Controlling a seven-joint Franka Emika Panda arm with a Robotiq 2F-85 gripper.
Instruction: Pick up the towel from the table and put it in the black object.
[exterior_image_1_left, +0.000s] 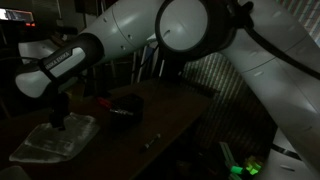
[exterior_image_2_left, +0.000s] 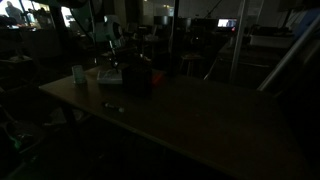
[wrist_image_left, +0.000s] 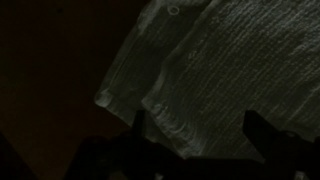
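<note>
Dim room. The table (exterior_image_1_left: 175, 112) was long and dark and carried everything. The towel (exterior_image_1_left: 55, 140) lay wrinkled near one end, not lifted. The black box (exterior_image_1_left: 125, 108) sat near it, and I could not make out its inside. My gripper (exterior_image_1_left: 58, 123) hung over the towel with jaws spread wide and nothing between my fingers (wrist_image_left: 140, 128). Whether I touched the cloth, I could not tell. My judgement: nothing was done yet, and the grasp, lift, carry and drop all remained.

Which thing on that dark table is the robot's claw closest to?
The pale wrinkled towel: the open gripper is directly over it, and the cloth fills the wrist view. The black box sits farther along the table.
</note>
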